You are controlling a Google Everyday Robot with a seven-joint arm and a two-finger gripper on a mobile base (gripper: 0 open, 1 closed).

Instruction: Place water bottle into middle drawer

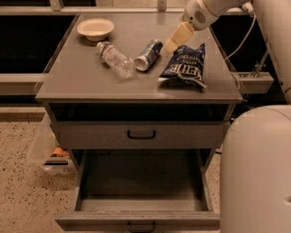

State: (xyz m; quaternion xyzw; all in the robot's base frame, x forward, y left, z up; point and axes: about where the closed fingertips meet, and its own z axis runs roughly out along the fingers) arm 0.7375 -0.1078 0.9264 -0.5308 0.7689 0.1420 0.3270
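The small clear crinkly plastic water bottle is lying ungrasped on the grey cabinet top. The cream gripper is being held right of it, beyond the silver-blue can; whether it is open cannot be told. The wide grey middle drawer is standing open near, to receive the bottle.

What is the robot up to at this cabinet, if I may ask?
The robot's arm holds its tool just above the grey cabinet top, close to the silver-blue drink can and the dark blue crisp bag. The small clear plastic water bottle lies on its side left of the can, ungrasped. The wide grey middle drawer is pulled open below, and the bottle is not yet in it.
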